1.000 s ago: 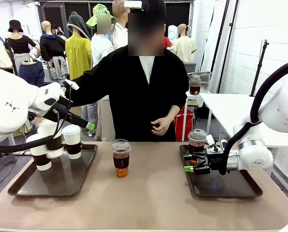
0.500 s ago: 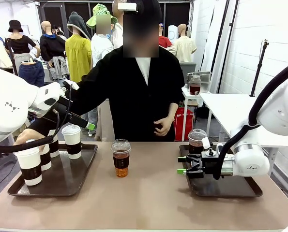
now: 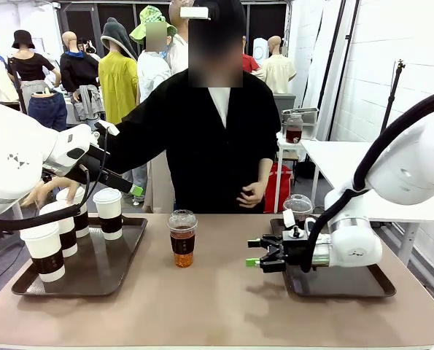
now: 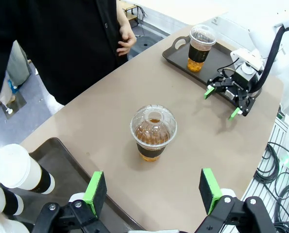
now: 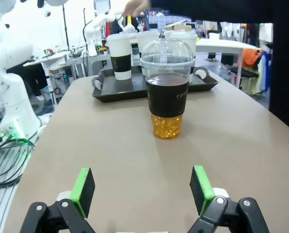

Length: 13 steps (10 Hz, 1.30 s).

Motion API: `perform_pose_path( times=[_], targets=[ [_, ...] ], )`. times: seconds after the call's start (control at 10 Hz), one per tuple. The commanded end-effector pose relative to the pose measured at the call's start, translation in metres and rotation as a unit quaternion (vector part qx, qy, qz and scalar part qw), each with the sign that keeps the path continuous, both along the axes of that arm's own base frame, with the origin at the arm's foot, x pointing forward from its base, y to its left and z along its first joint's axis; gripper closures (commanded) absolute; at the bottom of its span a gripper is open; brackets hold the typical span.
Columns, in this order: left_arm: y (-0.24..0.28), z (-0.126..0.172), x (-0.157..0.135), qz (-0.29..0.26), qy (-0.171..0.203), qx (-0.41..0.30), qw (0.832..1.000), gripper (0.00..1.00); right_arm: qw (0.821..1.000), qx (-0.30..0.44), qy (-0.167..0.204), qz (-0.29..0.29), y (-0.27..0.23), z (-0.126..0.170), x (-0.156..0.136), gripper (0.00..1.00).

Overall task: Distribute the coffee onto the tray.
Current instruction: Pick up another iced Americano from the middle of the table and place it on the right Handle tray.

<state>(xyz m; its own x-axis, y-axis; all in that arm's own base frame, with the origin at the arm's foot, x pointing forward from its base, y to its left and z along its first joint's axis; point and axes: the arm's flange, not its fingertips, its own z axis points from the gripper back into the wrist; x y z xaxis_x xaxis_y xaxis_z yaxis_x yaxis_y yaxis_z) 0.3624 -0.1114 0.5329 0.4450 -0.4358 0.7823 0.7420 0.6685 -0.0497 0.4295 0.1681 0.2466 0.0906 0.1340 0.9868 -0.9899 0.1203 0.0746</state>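
A clear dome-lidded cup of brown drink (image 3: 182,238) (image 4: 153,132) (image 5: 167,94) stands on the bare table at mid-width. My right gripper (image 3: 257,255) (image 4: 222,101) (image 5: 142,187) is open and low, level with that cup, a short way to its right and pointing at it. A second clear cup (image 3: 298,207) (image 4: 200,47) stands on the right tray (image 3: 348,288) behind the right arm. Several white sleeved cups (image 3: 43,251) (image 5: 120,56) stand on the left tray (image 3: 129,262). My left gripper (image 3: 134,191) (image 4: 154,187) is open, high above that tray's right end.
A person in black stands at the far edge. One hand (image 3: 52,191) rests on the rear white cups; the other hand (image 3: 247,193) is held at the waist. Bare tabletop lies in front of the middle cup and between the trays.
My right gripper has moved left, off the right tray toward the middle cup. The person set a white cup at the left tray's front and drew the hand back to the rear cups.
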Motion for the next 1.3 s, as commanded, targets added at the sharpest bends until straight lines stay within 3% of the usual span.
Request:
perform_pose_path(
  times=[0.0, 0.7, 1.2],
  targets=[
    [0.001, -0.001, 0.0, -0.001, 0.003, -0.002, 1.0, 0.0, 1.0, -0.004, 0.0, -0.001, 0.025, -0.003, 0.02, 0.0],
    [0.001, -0.001, 0.0, -0.001, 0.003, -0.002, 1.0, 0.0, 1.0, -0.011, 0.017, 0.021, 0.077, -0.001, 0.073, 0.0],
    [0.001, -0.001, 0.0, -0.001, 0.003, -0.002, 1.0, 0.0, 1.0, -0.004, 0.009, 0.023, 0.073, 0.001, 0.069, 0.0]
  ],
)
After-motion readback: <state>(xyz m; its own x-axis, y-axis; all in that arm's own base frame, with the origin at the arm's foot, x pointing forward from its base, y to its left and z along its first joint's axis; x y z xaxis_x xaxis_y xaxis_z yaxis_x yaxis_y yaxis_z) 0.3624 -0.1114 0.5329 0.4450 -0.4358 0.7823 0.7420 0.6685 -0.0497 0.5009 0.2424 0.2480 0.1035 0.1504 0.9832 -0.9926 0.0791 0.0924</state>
